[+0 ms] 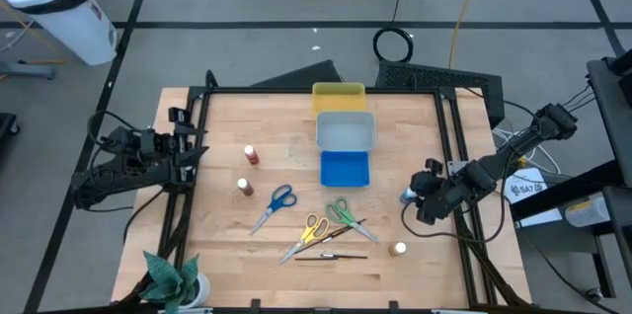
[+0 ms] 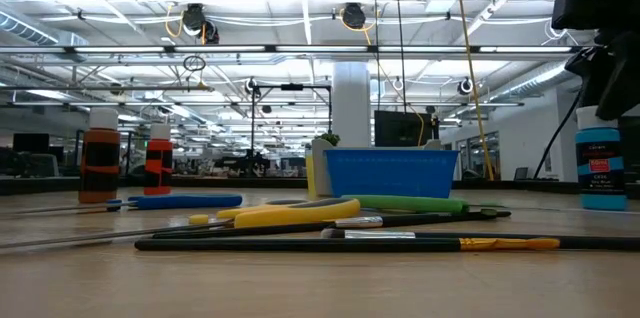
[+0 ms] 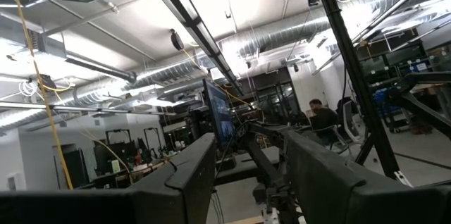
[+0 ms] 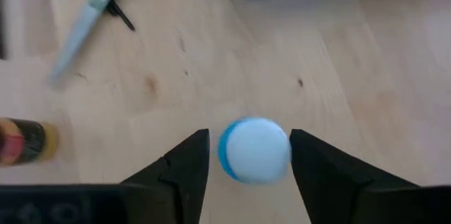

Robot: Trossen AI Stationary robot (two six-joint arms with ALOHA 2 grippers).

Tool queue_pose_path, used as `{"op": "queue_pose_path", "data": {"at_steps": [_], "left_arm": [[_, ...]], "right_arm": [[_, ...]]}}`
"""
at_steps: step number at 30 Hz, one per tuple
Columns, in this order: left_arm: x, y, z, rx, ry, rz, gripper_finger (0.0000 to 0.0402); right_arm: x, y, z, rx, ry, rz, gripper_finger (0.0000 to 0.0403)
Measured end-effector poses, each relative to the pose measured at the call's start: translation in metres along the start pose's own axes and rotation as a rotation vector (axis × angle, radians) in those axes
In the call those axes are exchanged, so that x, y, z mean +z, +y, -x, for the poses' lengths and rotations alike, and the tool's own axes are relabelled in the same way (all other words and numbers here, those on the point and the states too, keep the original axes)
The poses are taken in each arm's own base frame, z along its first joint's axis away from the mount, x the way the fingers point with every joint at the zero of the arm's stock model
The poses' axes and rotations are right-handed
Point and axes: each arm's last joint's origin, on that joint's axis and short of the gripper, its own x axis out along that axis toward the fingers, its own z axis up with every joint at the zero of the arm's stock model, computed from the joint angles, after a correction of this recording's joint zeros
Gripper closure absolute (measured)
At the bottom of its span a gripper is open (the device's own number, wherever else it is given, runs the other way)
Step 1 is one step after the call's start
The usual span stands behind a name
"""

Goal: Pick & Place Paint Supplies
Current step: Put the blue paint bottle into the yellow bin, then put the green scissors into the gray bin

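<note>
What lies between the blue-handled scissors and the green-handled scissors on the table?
The yellow-handled scissors. In the high view, they sit between the blue-handled scissors and the green-handled scissors, a little nearer the front edge.

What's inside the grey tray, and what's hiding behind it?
The grey tray looks empty from above. Behind it, toward the table's far edge, sits the yellow tray, partly hidden under the grey one's rim. The blue tray lies in front. The yellow tray's covered part can't be seen.

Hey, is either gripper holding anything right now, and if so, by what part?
Nothing is clearly held. The right gripper straddles the blue paint bottle at its cap, with gaps either side. The left gripper, at the table's left edge, holds nothing.
</note>
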Motion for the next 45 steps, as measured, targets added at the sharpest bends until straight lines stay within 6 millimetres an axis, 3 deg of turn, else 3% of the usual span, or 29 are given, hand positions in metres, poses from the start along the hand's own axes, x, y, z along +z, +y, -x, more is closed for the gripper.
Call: {"op": "queue_pose_path", "data": {"at_steps": [10, 23, 30, 33, 36, 45], "left_arm": [[0.0, 0.0, 0.0, 0.0, 0.0, 0.0, 0.022], [0.0, 0.0, 0.0, 0.0, 0.0, 0.0, 0.022], [0.0, 0.0, 0.0, 0.001, 0.0, 0.0, 0.022], [0.0, 0.0, 0.0, 0.001, 0.0, 0.0, 0.022], [0.0, 0.0, 0.0, 0.001, 0.0, 0.0, 0.022], [0.0, 0.0, 0.0, 0.001, 0.0, 0.0, 0.022]], "right_arm": [[0.017, 0.015, 0.002, 0.138, -0.17, 0.105, 0.0218], [0.023, 0.02, 0.005, 0.181, -0.239, 0.118, 0.0225], [0.047, 0.048, 0.006, 0.393, -0.456, 0.134, 0.0225], [0.056, 0.066, -0.004, 0.487, -0.502, 0.179, 0.0224], [0.063, 0.082, -0.019, 0.462, -0.456, 0.247, 0.0222], [0.076, 0.118, -0.074, 0.253, -0.111, 0.317, 0.0201]]}}
